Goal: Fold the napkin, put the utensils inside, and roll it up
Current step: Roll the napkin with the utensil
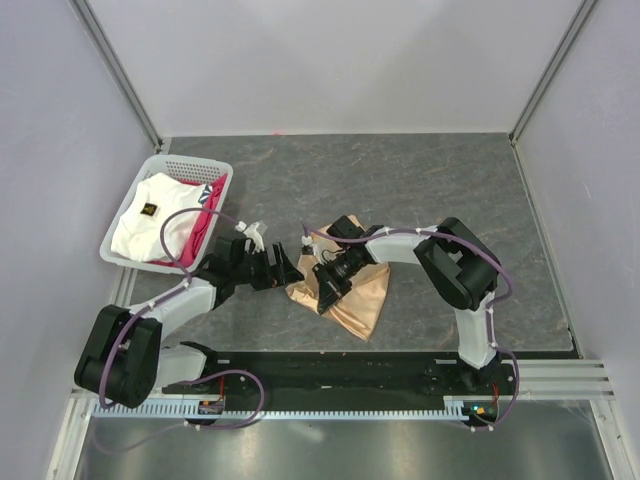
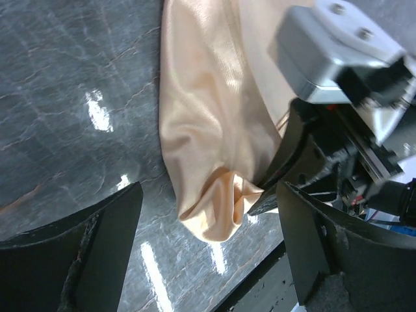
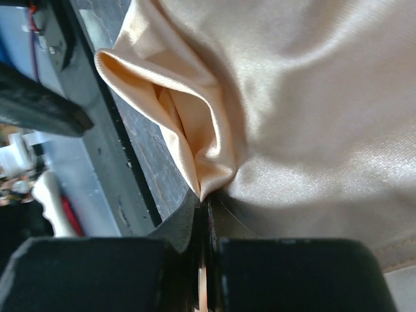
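The peach-tan napkin [image 1: 360,300] lies crumpled on the dark table in front of both arms. My right gripper [image 1: 330,285] is shut on a fold of the napkin [image 3: 214,175], pinching the cloth at its left part. In the left wrist view the napkin [image 2: 208,130] hangs bunched, its lower corner just ahead of my left gripper [image 2: 208,260], which is open with nothing between its fingers [image 2: 104,247]. From above, my left gripper [image 1: 285,270] sits just left of the cloth. No utensils are in view.
A white basket [image 1: 122,210] at the left holds a white cloth [image 1: 150,215] with a dark mark and a pink-red cloth [image 1: 200,228]. The black base rail [image 1: 340,375] runs along the near edge. Grey walls enclose the table.
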